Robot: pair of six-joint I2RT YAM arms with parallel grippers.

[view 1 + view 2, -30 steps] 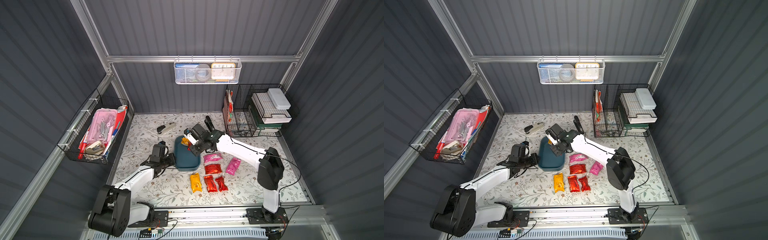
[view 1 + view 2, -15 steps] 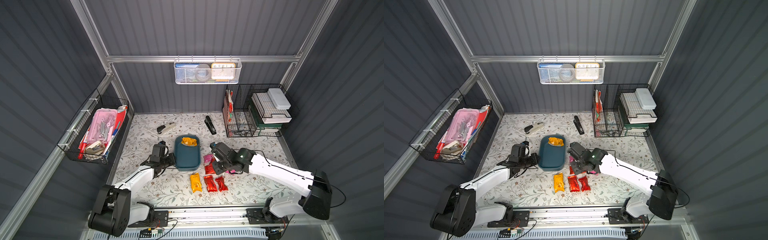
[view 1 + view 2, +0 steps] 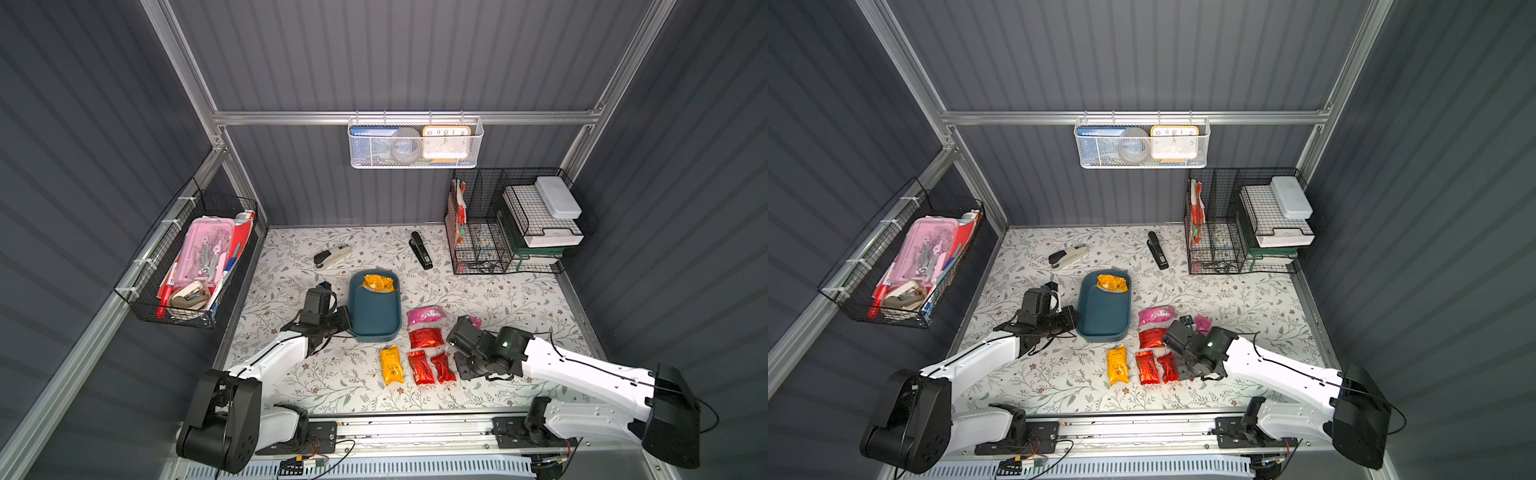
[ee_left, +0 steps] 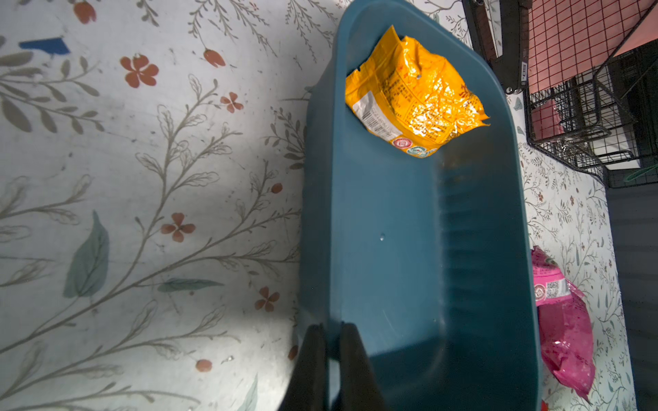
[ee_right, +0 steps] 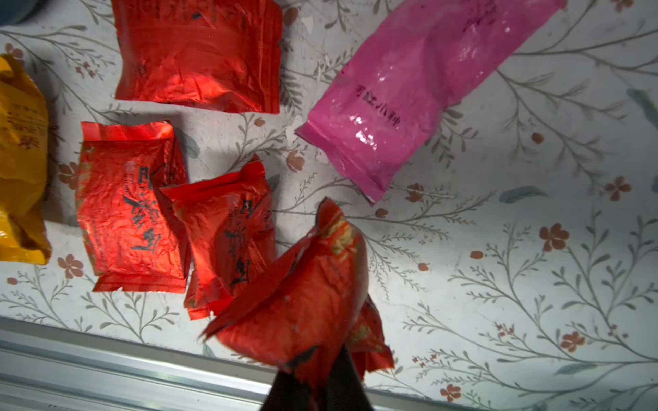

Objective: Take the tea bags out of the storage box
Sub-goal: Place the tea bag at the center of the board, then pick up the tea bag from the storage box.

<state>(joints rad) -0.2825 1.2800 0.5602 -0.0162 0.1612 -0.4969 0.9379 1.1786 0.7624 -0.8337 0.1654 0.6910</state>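
1. Holding one orange-yellow tea bag [image 3: 378, 283] [image 4: 413, 96] inside the storage box [image 3: 374, 318] [image 4: 409, 249], at the end farthest from the left end effector [image 4: 333, 341].
2. Clamping the storage box's nearest rim with the left end effector, jaws closed on the wall, one finger inside and one outside.
3. Gripping a red tea bag [image 5: 302, 302] in the right end effector [image 5: 320, 384], jaws closed on its crumpled edge.
4. Resting on the table [image 3: 498, 291] just ahead of the right end effector: three loose red tea bags [image 5: 130, 206] [image 5: 228, 235] [image 5: 199, 53], with a pink tea bag [image 5: 409, 89] beside them and a yellow tea bag [image 5: 21, 160] beyond.
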